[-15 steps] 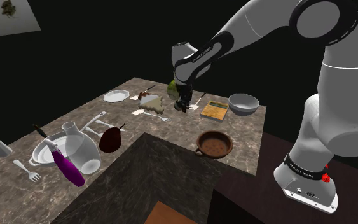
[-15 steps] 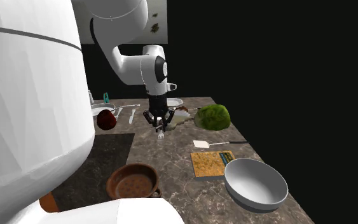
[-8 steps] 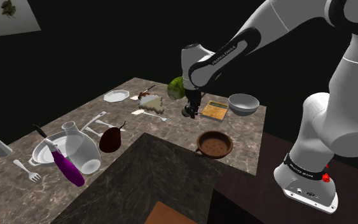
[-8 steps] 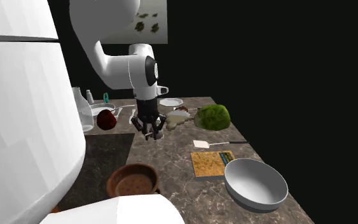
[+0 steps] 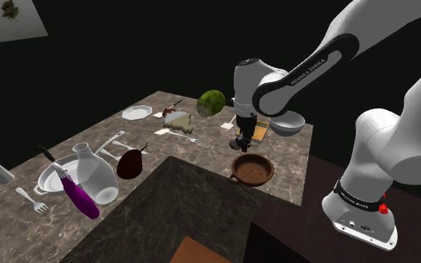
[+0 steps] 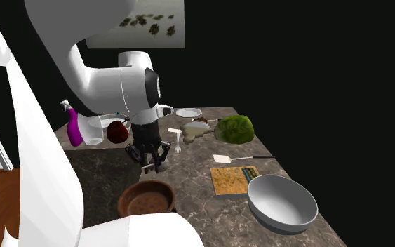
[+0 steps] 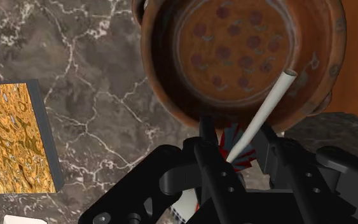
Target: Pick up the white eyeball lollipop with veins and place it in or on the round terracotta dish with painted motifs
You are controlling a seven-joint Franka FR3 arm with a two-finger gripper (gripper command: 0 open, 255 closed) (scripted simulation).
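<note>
My black gripper [image 5: 244,143] hangs just above the round terracotta dish [image 5: 252,169], near its rim on the side toward the orange tile. In the wrist view the fingers [image 7: 212,170] are shut on the eyeball lollipop [image 7: 236,153]. Its white head with red veins sits between them. Its white stick [image 7: 266,108] slants out over the dish's spotted bowl [image 7: 165,70]. In the second exterior view the gripper [image 6: 151,163] hovers above the dish [image 6: 146,200], which lies near the counter's front corner.
An orange-patterned tile [image 6: 234,179] and a grey bowl [image 6: 281,202] lie beside the dish. A green mossy lump [image 5: 211,102], a white plate [image 5: 135,113], forks, a dark red pear [image 5: 130,163], a glass flask [image 5: 93,172] and a purple bottle [image 5: 78,194] stand further along the marble counter.
The arm has swung from beside the green lump across the counter to above the terracotta dish, carrying the lollipop in its shut fingers.
</note>
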